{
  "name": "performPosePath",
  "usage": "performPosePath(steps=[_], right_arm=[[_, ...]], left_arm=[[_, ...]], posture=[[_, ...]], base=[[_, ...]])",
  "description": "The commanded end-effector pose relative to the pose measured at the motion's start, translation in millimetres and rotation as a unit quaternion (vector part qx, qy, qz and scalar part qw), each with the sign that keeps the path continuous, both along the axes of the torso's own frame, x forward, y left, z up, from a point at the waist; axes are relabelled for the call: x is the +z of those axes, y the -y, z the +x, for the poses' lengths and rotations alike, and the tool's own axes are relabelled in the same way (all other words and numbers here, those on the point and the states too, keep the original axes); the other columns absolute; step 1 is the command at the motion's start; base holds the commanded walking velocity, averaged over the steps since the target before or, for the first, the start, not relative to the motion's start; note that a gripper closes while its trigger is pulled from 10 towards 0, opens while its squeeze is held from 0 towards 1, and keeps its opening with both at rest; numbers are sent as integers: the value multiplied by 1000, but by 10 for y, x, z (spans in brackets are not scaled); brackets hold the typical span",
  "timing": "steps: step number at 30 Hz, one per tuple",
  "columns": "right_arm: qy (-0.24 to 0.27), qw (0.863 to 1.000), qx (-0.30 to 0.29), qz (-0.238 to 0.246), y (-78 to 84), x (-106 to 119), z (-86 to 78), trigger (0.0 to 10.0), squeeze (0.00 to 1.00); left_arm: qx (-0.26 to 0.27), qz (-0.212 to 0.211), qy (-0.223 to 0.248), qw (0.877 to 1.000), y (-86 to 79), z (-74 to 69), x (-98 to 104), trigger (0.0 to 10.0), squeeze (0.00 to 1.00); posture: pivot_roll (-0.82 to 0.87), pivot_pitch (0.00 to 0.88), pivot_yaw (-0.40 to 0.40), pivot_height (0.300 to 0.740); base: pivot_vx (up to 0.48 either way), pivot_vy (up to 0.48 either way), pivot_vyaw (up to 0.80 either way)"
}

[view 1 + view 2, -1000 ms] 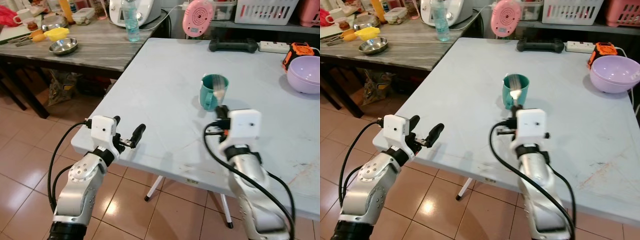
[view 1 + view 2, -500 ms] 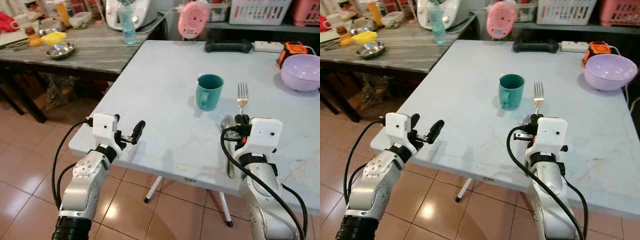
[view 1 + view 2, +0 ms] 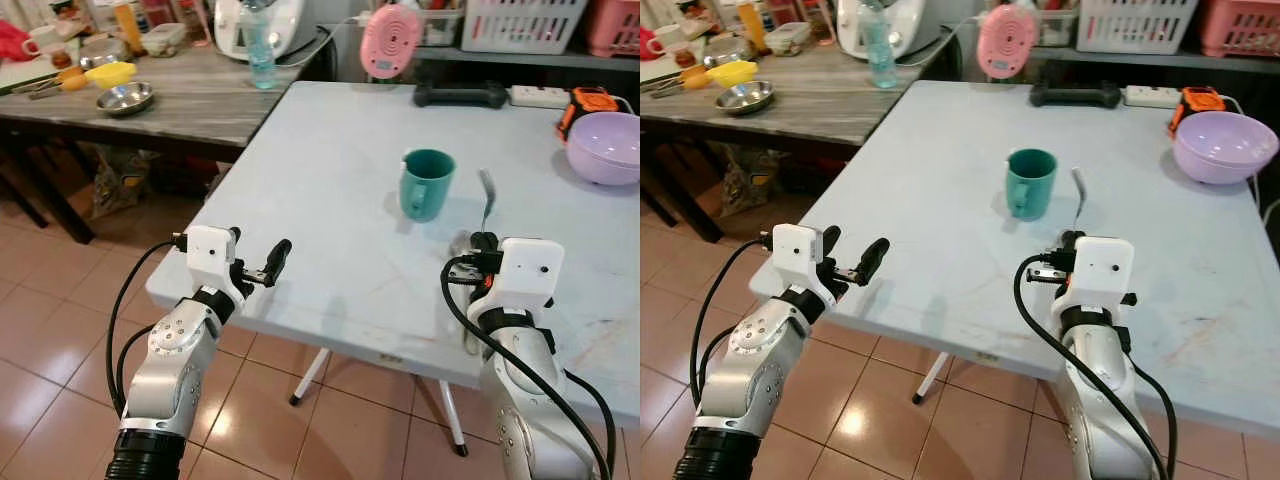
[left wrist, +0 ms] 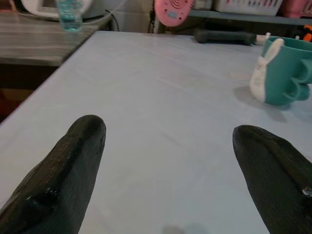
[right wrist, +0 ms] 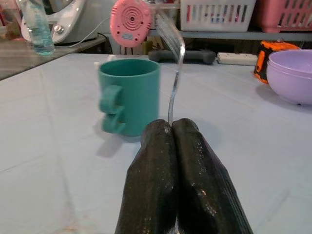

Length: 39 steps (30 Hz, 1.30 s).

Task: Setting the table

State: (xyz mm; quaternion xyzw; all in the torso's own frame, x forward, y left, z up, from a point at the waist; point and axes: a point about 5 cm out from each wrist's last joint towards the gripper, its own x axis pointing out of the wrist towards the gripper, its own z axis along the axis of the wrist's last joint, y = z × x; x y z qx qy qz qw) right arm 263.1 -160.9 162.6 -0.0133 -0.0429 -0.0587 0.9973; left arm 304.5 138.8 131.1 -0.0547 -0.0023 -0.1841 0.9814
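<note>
Since half a second ago the fork [image 3: 486, 198] has turned in the right gripper [image 5: 172, 127], so its tines, which then faced the camera flat, now show edge-on. Nearest, the left gripper [image 3: 258, 266] hovers just off the near left corner of the pale surface [image 3: 330, 170], its jaws spread wide with nothing between them; in the left wrist view its two black fingertips [image 4: 78, 146] frame bare tabletop. To the right, over the near edge of the surface, the right gripper has its jaws pressed together on the handle of the fork, which rises from them roughly upright with the tines uppermost and curving a little. A spoon [image 3: 461, 262] lies flat on the surface just beside the right gripper, partly hidden by the arm. Just beyond and to the left of the fork stands a teal mug [image 3: 424, 183], upright, its handle toward the robot. Further back on the right sits a lilac bowl [image 3: 607, 146], with an orange and black device [image 3: 592, 103] behind it. At the far edge stand a round pink gadget [image 3: 391, 40] and a black bar-shaped object [image 3: 460, 95], and a darker side surface [image 3: 160, 95] to the left carries a metal dish [image 3: 125, 97] and a water bottle [image 3: 260, 45].
</note>
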Motion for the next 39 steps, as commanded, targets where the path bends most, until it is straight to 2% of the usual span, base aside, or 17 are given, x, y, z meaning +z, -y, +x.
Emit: performPosePath(steps=[1, 31, 39], right_arm=[[7, 1000, 2, 14, -36, 45, 0, 10000, 0], [8, 1000, -14, 21, -23, 41, 22, 10000, 0], [11, 999, -29, 16, 44, 49, 29, 10000, 0]], left_arm=[[9, 11, 1, 1000, -56, 8, -7, 10000, 0], [0, 25, 1, 1000, -63, 7, -28, 10000, 0], [-21, 17, 12, 1000, -27, -18, -1, 10000, 0]], posture=[[-171, 34, 96, 740], [-161, 41, 114, 740], [-161, 44, 115, 740]], base=[[0, 352, 0], [0, 366, 0], [0, 0, 0]])
